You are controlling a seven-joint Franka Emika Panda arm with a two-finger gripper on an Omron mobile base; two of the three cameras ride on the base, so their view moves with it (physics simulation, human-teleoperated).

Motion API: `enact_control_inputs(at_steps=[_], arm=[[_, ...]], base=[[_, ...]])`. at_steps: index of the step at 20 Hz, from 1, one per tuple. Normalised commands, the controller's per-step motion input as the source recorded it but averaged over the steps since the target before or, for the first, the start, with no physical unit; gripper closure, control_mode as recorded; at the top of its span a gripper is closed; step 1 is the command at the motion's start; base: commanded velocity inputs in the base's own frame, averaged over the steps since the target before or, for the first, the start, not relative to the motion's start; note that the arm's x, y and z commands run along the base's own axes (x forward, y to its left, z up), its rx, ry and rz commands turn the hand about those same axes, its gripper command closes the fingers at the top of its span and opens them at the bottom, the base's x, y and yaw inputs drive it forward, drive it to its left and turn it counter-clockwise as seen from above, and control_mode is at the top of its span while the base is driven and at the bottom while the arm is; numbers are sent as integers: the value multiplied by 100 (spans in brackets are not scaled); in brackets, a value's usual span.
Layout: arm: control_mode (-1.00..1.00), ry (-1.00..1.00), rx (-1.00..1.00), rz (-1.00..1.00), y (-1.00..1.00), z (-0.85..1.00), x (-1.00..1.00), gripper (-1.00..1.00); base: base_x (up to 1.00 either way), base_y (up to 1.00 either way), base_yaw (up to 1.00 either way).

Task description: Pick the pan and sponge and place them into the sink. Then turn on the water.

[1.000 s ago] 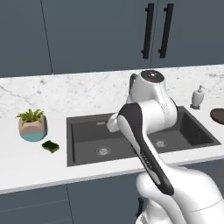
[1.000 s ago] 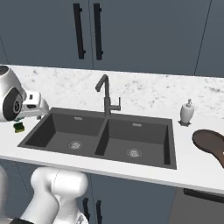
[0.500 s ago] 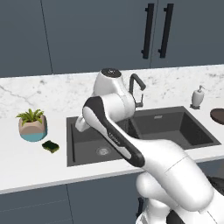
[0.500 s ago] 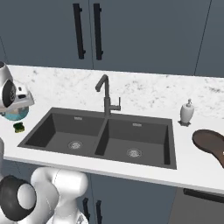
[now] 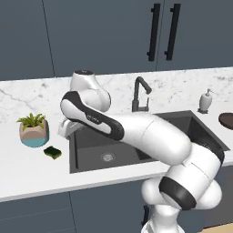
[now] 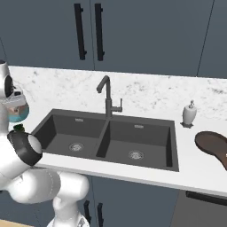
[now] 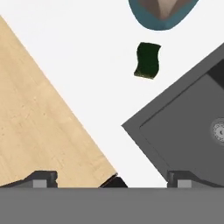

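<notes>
My gripper is wide apart and holds nothing. The sponge sits on the counter beside the sink. The pan waits too. No water runs.

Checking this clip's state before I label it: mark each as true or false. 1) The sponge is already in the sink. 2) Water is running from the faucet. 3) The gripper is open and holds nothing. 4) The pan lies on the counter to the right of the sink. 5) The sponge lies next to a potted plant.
1) False: the sponge lies on the counter, left of the sink.
2) False: no stream comes from the faucet.
3) True: the gripper has its jaws wide apart with nothing between them.
4) True: the pan rests there.
5) True: the potted plant stands just behind it.
</notes>
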Motion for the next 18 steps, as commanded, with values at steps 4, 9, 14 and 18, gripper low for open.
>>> enact_control_inputs(at_steps=[4,9,14,18], arm=[[-100,0,0,12,26,-57,16,-100],[-100,-2,0,8,16,-58,14,-100],[-100,-2,0,4,34,-60,18,-100],[-100,1,-2,2,37,-24,21,-100]], base=[[0,0,0],[0,0,0],[0,0,0],[0,0,0]])
